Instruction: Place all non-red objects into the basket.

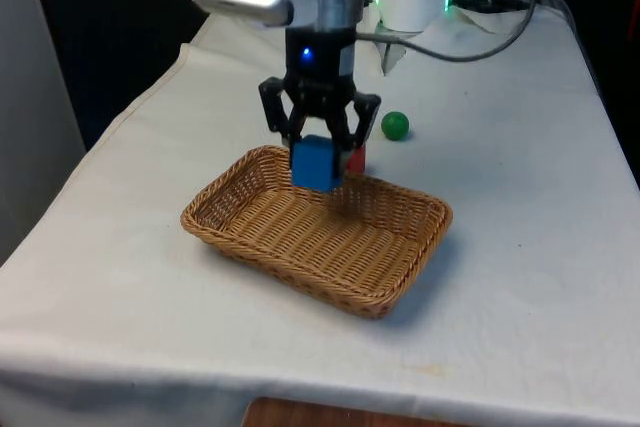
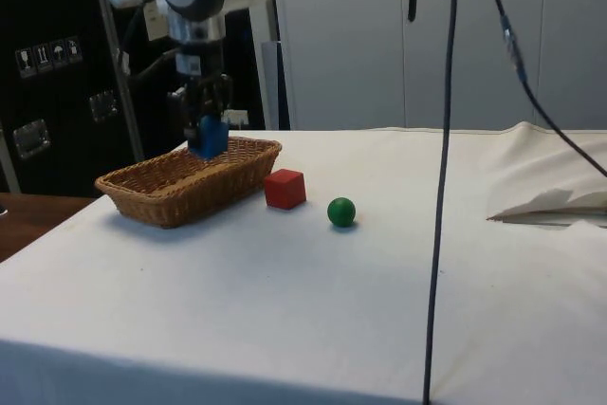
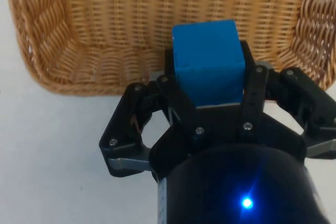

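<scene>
Basket (image 1: 300, 237) empty so far: fingers (image 1: 300, 132) hold blue cube (image 1: 313, 162) above its far rim, center frame; green ball (image 1: 395, 126) left on surface (image 1: 520, 277) w/ red cube (image 2: 285, 188).

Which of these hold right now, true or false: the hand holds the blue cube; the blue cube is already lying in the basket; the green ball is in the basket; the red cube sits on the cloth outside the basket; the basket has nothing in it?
1. The hand holds the blue cube. True.
2. The blue cube is lying in the basket. False: it is held above the basket's far rim, not yet released.
3. The green ball is in the basket. False: it rests on the cloth, beyond the red cube.
4. The red cube sits on the cloth outside the basket. True.
5. The basket has nothing in it. True, as far as its floor shows.
</scene>
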You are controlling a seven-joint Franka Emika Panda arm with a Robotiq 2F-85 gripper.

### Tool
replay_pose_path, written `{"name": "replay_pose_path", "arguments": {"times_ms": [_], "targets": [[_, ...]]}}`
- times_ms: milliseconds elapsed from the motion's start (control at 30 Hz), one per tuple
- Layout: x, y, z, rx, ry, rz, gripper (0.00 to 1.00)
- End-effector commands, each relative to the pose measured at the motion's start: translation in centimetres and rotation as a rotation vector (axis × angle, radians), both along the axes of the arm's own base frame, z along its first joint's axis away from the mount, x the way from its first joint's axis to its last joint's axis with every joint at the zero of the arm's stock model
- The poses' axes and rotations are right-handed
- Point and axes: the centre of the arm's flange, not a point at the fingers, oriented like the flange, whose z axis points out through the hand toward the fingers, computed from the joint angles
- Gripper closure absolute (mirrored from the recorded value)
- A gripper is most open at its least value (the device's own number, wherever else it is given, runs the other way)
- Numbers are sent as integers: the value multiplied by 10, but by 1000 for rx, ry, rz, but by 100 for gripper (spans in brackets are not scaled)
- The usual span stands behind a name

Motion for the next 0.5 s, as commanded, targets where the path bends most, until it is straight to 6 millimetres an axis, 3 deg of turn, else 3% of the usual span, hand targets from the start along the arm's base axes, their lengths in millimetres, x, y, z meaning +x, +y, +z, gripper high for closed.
{"name": "replay_pose_path", "arguments": {"times_ms": [0, 467], "targets": [[3, -3, -5, 11, -6, -4, 100], [13, -8, -37, 30, -7, -30, 100]]}}
